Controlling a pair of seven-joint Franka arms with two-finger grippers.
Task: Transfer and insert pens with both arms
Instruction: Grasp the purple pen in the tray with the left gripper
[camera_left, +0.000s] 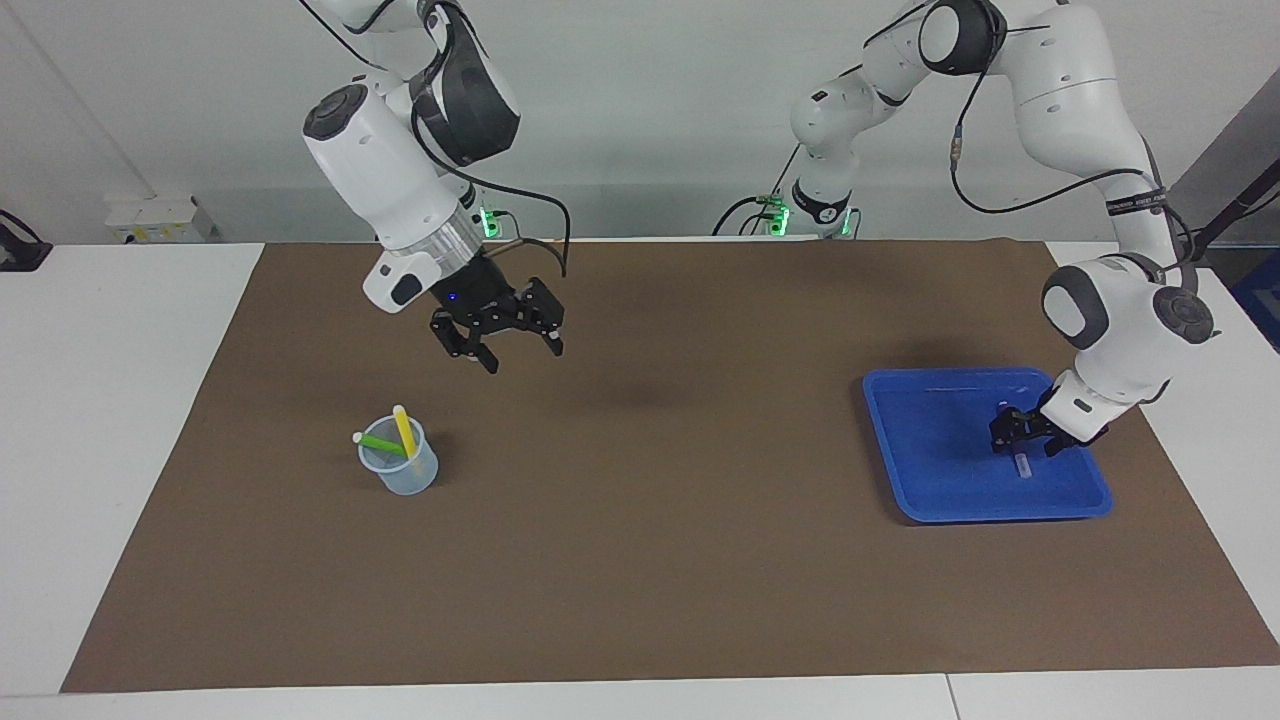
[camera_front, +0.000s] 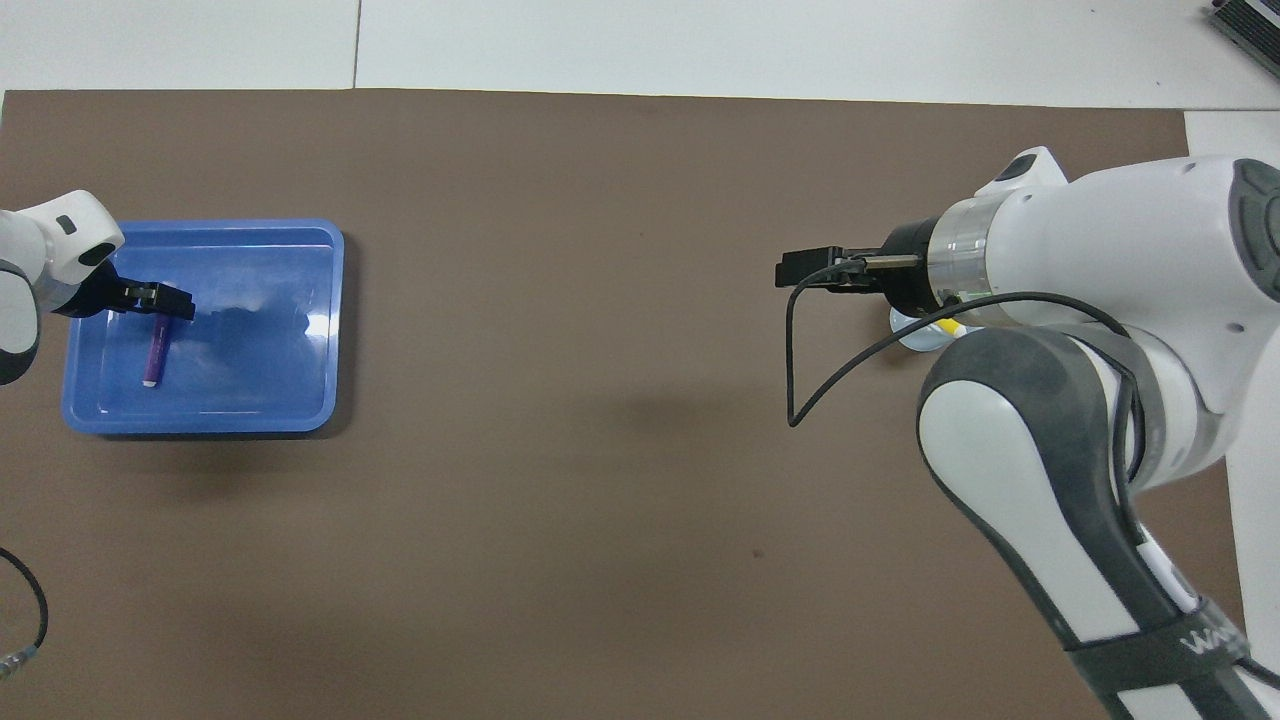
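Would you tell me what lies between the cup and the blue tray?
Nothing: only bare brown mat lies between the cup and the blue tray, clearest in the facing view.

White letters "WA" show on the right arm's black strap (camera_front: 1195, 640).

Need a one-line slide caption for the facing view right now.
Left gripper low over purple pen in blue tray; right gripper, open, hangs above brown mat.
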